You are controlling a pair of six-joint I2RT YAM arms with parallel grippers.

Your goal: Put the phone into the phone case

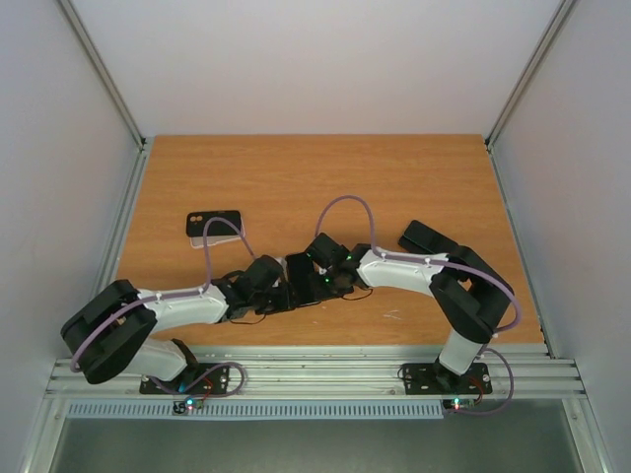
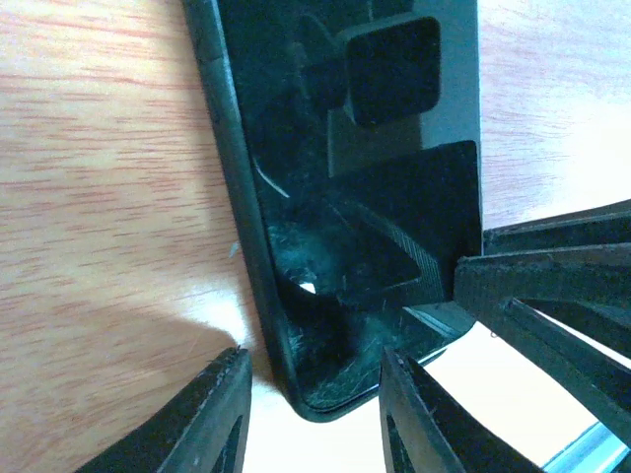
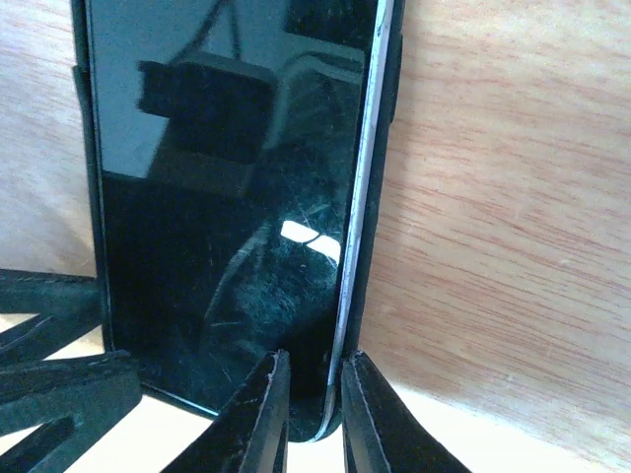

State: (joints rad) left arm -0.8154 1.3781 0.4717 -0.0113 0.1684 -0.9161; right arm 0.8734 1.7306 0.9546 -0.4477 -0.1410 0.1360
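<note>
A black phone [image 1: 299,268] lies screen up on the wooden table between my two grippers. In the right wrist view the phone's glass [image 3: 217,227] has a silver side edge, and the black phone case's rim [image 3: 380,148] runs along it. My right gripper [image 3: 314,419] is opening at that near corner, letting go of the phone's edge and the case rim. My left gripper [image 2: 320,424] is open, its fingers either side of the other near corner of the cased phone [image 2: 335,296], not touching it. In the top view the left gripper [image 1: 279,293] and right gripper [image 1: 323,277] meet at the phone.
A second black item with two camera holes [image 1: 214,225] lies on something pale at the table's left middle. Purple cables loop over both arms. The right gripper's fingers [image 2: 552,296] show at the right of the left wrist view. Grey walls enclose the table [image 1: 325,177].
</note>
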